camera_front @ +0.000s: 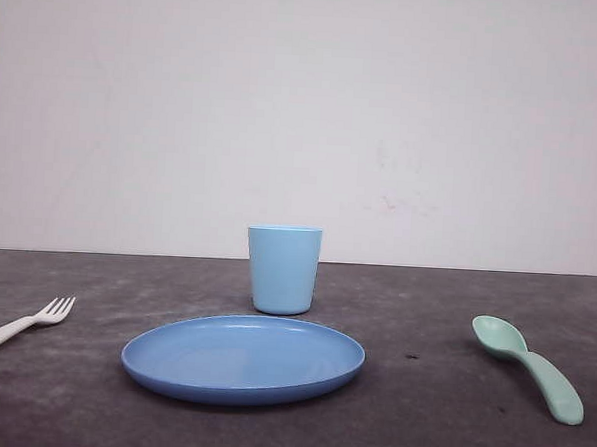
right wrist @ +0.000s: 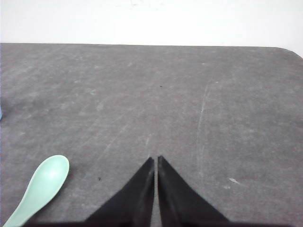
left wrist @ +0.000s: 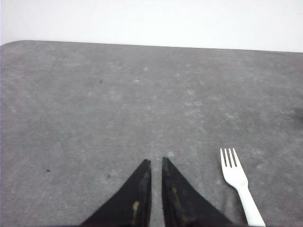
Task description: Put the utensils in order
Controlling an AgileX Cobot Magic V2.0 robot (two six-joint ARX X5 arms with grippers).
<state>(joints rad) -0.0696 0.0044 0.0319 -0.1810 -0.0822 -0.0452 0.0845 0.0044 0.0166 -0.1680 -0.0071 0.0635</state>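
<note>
Fork and spoon lay untouched on the desk, both hands clenched and empty.

From the plate at the centre, with the cup just behind at 12 o'clock, the fork lay well out at 9 o'clock and the spoon at 3 o'clock. The left hand hovered beside the fork, the right hand near the spoon. Both utensils looked light, stiff, slick plastic lying flat; I'd judge the fork's thin handle the fiddlier pinch, the spoon's thick curved handle the better hold.

Light blue cup upright just behind the round blue plate — both on the dark grey table.
</note>
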